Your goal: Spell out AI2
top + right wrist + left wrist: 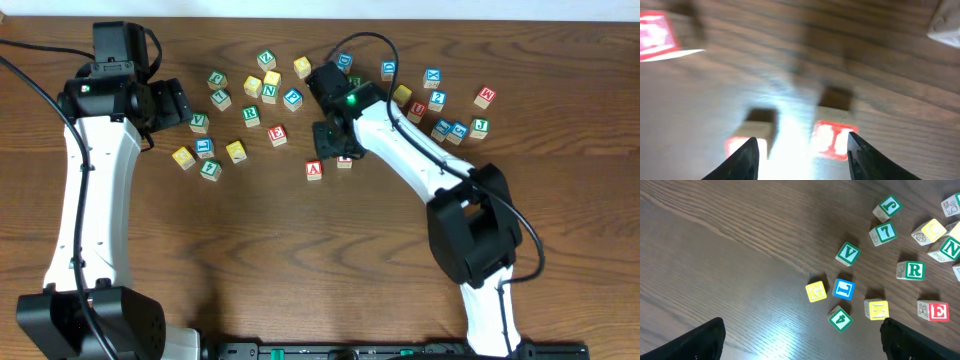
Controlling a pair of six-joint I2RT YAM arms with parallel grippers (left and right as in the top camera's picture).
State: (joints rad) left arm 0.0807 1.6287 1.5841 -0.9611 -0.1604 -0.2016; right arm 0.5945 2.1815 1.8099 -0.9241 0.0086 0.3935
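In the overhead view the cube with the red A lies a little left of the middle of the frame, on the dark wooden worktop. The cube with the red I is just beside it on the right and slightly higher, and its top edge is partly covered by the right arm. A narrow gap is between these two cubes. The cube with the blue 2 is well apart from them, in the upper right part of the frame, among other lettered cubes and near the red U cube.

The right end effector hangs above the A and I pair. Its wrist picture is blurred, but the two dark fingers stand apart at the bottom edge. The I cube is seen between them, closer to the right finger. The spread is wider than the cube, so this end effector is released and grasps nothing. A second pale cube sits by the left finger, and its letter cannot be read there.

The left end effector is in the upper left of the overhead frame. It is released, with its fingers far apart at the two bottom corners of its wrist view. Above them lie a green V cube, a yellow cube, a blue cube and a red E cube.
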